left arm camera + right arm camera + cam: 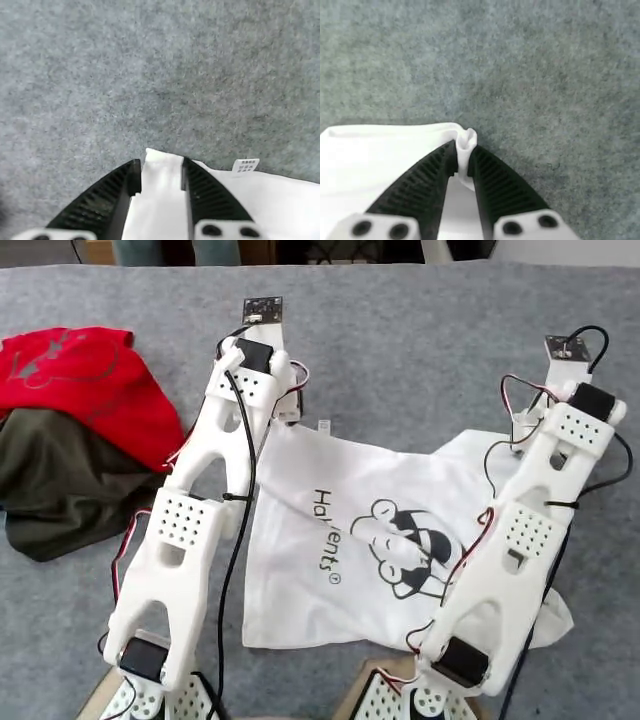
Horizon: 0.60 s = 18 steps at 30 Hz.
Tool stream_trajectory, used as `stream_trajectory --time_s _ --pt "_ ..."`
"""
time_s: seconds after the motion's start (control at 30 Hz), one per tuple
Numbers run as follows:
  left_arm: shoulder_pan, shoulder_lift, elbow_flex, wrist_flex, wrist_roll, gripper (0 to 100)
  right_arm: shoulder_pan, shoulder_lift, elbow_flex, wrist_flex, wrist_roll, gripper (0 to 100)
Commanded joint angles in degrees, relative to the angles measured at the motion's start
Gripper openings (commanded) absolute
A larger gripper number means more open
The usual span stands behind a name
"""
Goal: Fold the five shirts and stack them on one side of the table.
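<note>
I see the white printed cotton shirt (330,530) lying flat on the grey felt table (400,340). The left gripper (161,172) is opening around one shirt corner. The right gripper (465,150) pinches a bunched edge.

**Light, overall.** We record bright, even light from above on the grey bench (420,350). Shadow edges are soft throughout.

**Shadows, high view.** We note narrow, pale shadows lying close under both arms. The darkest runs along the left arm where it skirts the white shirt (330,540).

**Bright areas.** The white shirt is the brightest surface. In both wrist views its folds nearly wash out.

**Dark areas.** The dark shirt (60,480) shows little fold detail. The red shirt (80,370) shows its creases plainly.

**Left wrist view.** We log a dim patch on the bench beside the left claw (160,175).

**Right wrist view.** We log a soft shadow on the bench along one finger (505,190) of the right claw (464,155).
</note>
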Motion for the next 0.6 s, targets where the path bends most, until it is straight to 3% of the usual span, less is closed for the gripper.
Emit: stream_trajectory --time_s 0.0,0.43,0.57 --pt "0.0 -0.4 -0.6 -0.9 2.6 21 2.8 -0.2 -1.1 -1.6 -0.1 1.4" --pt "-0.1 4.5 -1.1 -3.4 3.1 21 2.8 -0.2 -1.1 -1.6 -0.1 1.4" --pt "-0.1 4.4 -1.1 -3.5 3.1 14 2.8 -0.2 -1.1 -1.6 -0.1 1.4"
